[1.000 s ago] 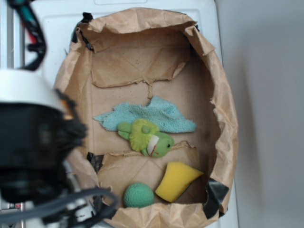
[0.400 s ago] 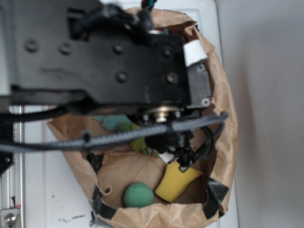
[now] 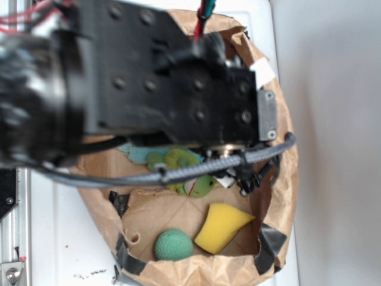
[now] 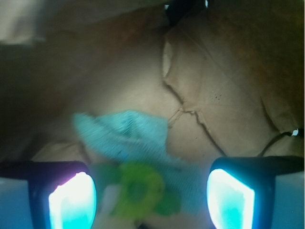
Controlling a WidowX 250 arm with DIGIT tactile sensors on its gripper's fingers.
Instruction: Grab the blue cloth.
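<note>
Approach step, nothing grasped yet. My gripper (image 4: 151, 200) is spread wide, both fingers (image 4: 71, 200) at the bottom of the wrist view with a clear gap between. The blue cloth (image 4: 128, 138) lies flat on the paper-lined floor of the bag (image 3: 280, 179), just ahead of the gap. The green toy (image 4: 140, 191) sits on the cloth's near edge, right between my fingers. Next move, I judge: shift forward past the toy, descend onto bare cloth, then close.

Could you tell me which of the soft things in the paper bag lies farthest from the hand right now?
The dark green knitted ball. It sits at the bag's near end beside the yellow sponge, whereas the green plush toy and blue cloth lie between the open hand's fingers.
</note>
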